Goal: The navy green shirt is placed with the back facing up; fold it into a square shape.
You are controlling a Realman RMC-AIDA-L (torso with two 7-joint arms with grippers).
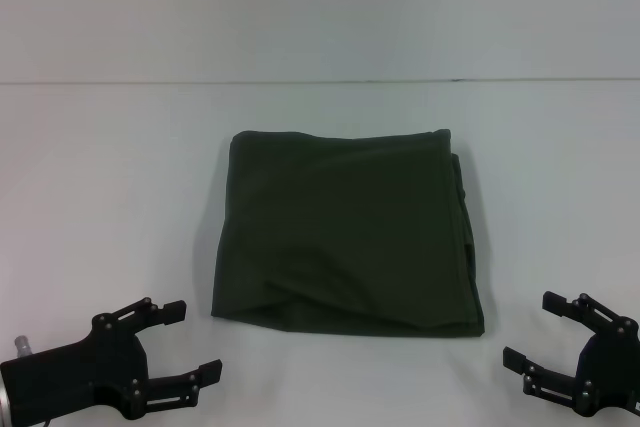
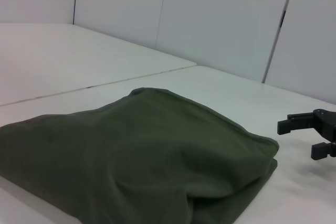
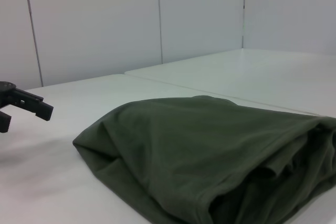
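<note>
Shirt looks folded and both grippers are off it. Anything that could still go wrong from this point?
The dark olive-green soft fabric shirt lies folded, roughly square, on the white table. Layers on its right side look loose and uneven, so they might slip open. The open left gripper and open right gripper sit near its front corners; a careless move could snag the cloth.

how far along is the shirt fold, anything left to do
The fold looks done: the shirt lies on the table as a compact, roughly square bundle. Nothing is in hand; the left gripper and right gripper sit open on either side, clear of the cloth. At most, the layered right edge could be tidied.
</note>
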